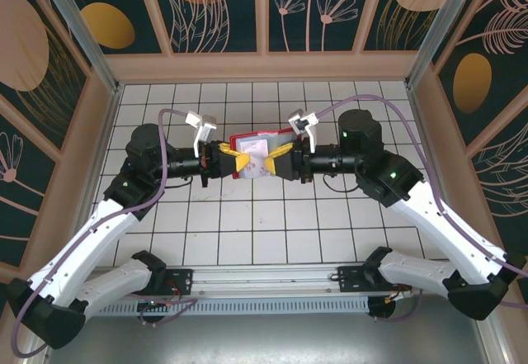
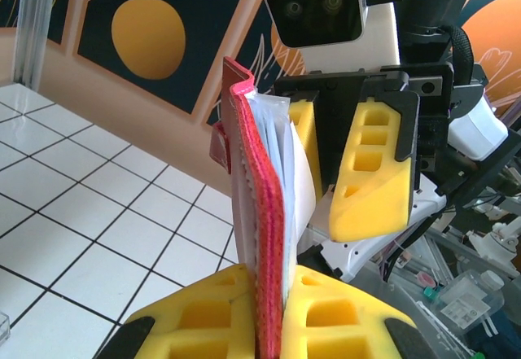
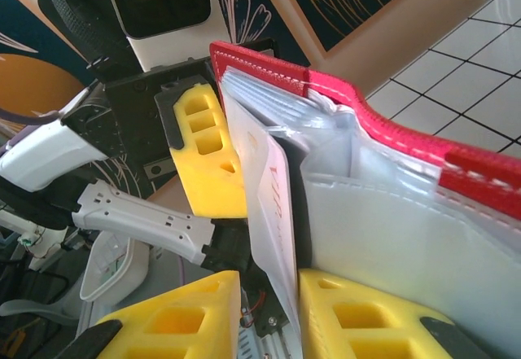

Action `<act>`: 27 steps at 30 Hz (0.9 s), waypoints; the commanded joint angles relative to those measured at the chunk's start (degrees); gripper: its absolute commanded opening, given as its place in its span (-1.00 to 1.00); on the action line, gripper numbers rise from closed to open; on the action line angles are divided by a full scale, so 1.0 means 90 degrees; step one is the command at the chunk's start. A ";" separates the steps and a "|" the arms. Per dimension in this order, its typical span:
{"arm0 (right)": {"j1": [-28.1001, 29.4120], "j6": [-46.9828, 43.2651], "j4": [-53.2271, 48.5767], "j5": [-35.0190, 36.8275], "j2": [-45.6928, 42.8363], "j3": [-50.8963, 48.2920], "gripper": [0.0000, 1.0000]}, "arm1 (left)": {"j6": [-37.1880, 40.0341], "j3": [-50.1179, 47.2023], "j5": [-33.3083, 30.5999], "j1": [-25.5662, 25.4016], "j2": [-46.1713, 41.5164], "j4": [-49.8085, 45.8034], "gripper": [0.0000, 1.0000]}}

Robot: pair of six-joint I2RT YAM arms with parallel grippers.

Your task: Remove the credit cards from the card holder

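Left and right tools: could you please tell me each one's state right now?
Left tool: shut on the card holder.
Right tool: open, astride the pale credit card.

Grained red leather-look card holder (image 2: 267, 237) (glossy clear plastic sleeves (image 3: 342, 143)), glossy white table tiles (image 2: 81, 237).

The card holder (image 2: 269, 229) is showing red with pale stitching; the card (image 3: 273, 204) is looking whitish-pink; the tabletop (image 1: 272, 232) is showing white tiles with dark grid lines.
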 commanded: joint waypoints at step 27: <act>0.0484 0.0229 0.1506 -0.0874 -0.0290 -0.0517 -0.79 | -0.0053 -0.0235 0.0160 -0.0027 -0.0078 0.0437 -0.59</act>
